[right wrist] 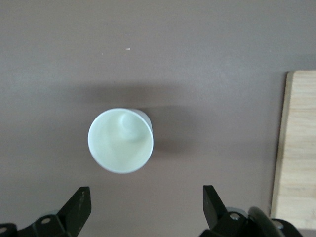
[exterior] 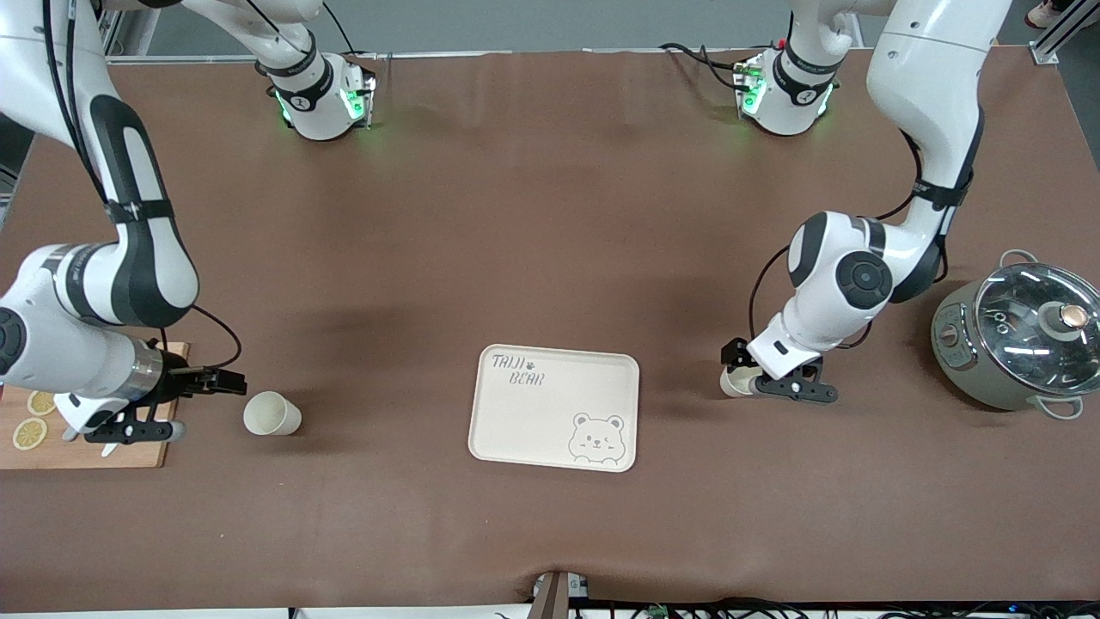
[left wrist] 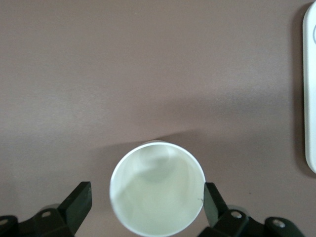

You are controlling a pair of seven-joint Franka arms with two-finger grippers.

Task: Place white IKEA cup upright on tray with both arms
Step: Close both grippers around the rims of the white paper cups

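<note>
Two white cups are in view. One cup (exterior: 271,413) stands upright near the right arm's end of the table. In the right wrist view that cup (right wrist: 120,140) is ahead of the open, empty gripper (right wrist: 146,202), outside the fingers. My left gripper (exterior: 736,374) is open above the other cup (exterior: 732,384). In the left wrist view this cup's mouth (left wrist: 157,187) sits between the fingers (left wrist: 212,202), one overlapping the rim, the other apart from it. The cream tray (exterior: 554,408) lies empty between the two cups.
A bamboo cutting board (exterior: 86,447) with lemon slices (exterior: 30,434) lies under the right arm's wrist; its edge shows in the right wrist view (right wrist: 298,148). A lidded grey pot (exterior: 1018,340) stands at the left arm's end. The tray's edge shows in the left wrist view (left wrist: 310,98).
</note>
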